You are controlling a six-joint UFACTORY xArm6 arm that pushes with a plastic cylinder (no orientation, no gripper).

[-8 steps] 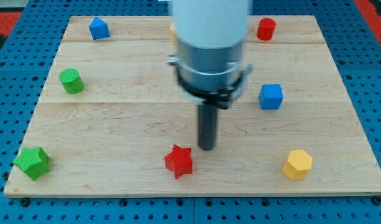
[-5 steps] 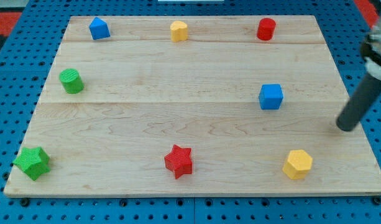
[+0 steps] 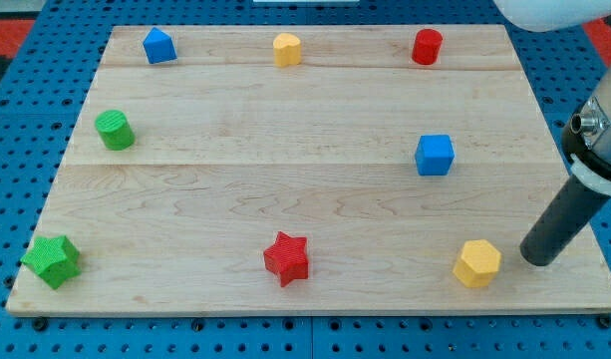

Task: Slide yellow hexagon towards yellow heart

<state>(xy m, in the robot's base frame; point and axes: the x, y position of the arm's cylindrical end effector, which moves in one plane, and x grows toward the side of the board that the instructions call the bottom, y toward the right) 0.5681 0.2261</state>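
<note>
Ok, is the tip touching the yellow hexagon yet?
No: my tip sits just to the view's right of the yellow hexagon, with a strip of bare board showing between them.

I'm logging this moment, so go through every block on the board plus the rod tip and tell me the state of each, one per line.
yellow hexagon: flat on the board, bottom right, not touched.
my tip: on the board just right of the yellow hexagon, a small gap between.
yellow heart: top centre, alone.
red star: bottom centre.
blue cube: right of centre.
red cylinder: upright, top right.
blue block: top left.
green cylinder: upright, left.
green star: bottom left corner.
</note>
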